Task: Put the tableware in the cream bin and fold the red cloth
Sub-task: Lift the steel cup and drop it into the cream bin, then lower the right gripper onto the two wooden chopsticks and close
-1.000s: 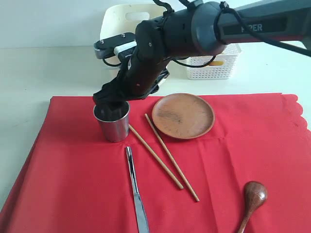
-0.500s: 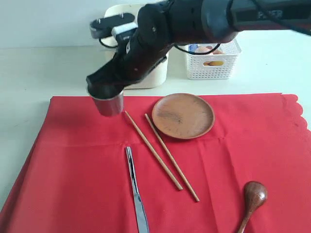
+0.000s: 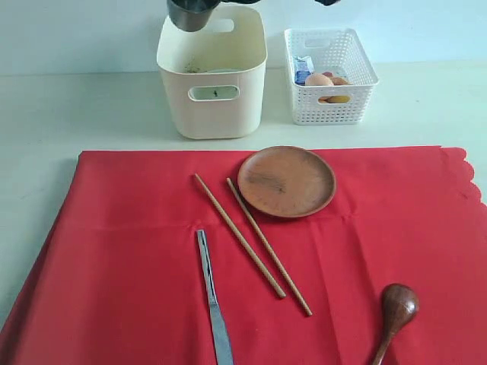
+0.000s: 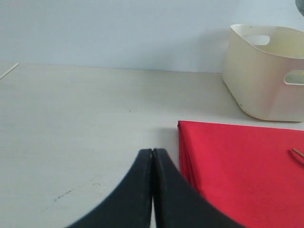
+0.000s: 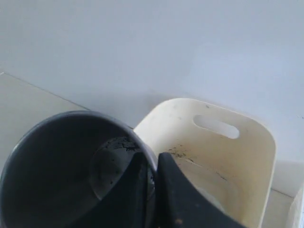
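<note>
Above the cream bin, toward its far left corner in the exterior view, my right end effector pinches the rim of the steel cup, one finger inside the wall and one outside. The cup hangs mouth up, clear of the bin's rim. I judge the step in hand to be dropping off the cup: the next move calls for centring it over the opening, lowering it past the rim, and only then spreading the fingers, so it does not clip the edge. My left end effector hangs with fingers pressed together, holding nothing, over bare table just beside the left edge of the red cloth. On the cloth lie the round brown plate, two wooden chopsticks, the metal knife and, at the near edge, the dark wooden spoon, spaced with room to come down on each. The white lattice basket stands just beside the bin, so sideways room there is tight.
</note>
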{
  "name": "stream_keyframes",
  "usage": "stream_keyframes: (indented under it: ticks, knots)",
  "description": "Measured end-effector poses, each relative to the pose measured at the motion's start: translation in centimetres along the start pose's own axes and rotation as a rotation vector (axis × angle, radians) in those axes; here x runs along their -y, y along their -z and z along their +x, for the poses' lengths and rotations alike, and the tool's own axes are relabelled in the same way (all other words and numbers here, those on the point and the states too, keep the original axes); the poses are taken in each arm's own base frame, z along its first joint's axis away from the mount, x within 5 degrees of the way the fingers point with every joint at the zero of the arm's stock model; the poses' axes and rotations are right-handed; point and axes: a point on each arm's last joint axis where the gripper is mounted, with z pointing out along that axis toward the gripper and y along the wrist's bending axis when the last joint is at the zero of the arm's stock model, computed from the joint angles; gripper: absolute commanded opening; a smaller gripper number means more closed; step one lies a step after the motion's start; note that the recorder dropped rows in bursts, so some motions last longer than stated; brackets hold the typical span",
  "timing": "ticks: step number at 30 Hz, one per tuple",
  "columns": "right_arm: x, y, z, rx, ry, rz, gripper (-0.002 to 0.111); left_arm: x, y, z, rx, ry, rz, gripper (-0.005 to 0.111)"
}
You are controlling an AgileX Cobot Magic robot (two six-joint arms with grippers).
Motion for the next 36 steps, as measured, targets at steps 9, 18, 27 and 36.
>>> stream_keyframes:
  ticks: [9,18,27,36]
  knots:
    - [2.9,-3.3,3.7,-0.045,-0.109,0.052,0.000,0.0,0.0,0.0,0.000,0.000,0.000,0.001]
    - [3.0,-3.9,4.6,-0.061,-0.115,0.052,0.023,0.0,0.0,0.0,0.000,0.000,0.000,0.001]
    - [3.0,-4.0,4.7,-0.059,-0.115,0.052,0.051,0.0,0.0,0.0,0.000,0.000,0.000,0.001]
    - [3.0,-2.4,3.6,-0.133,-0.129,0.072,0.051,0.0,0.0,0.0,0.000,0.000,0.000,0.001]
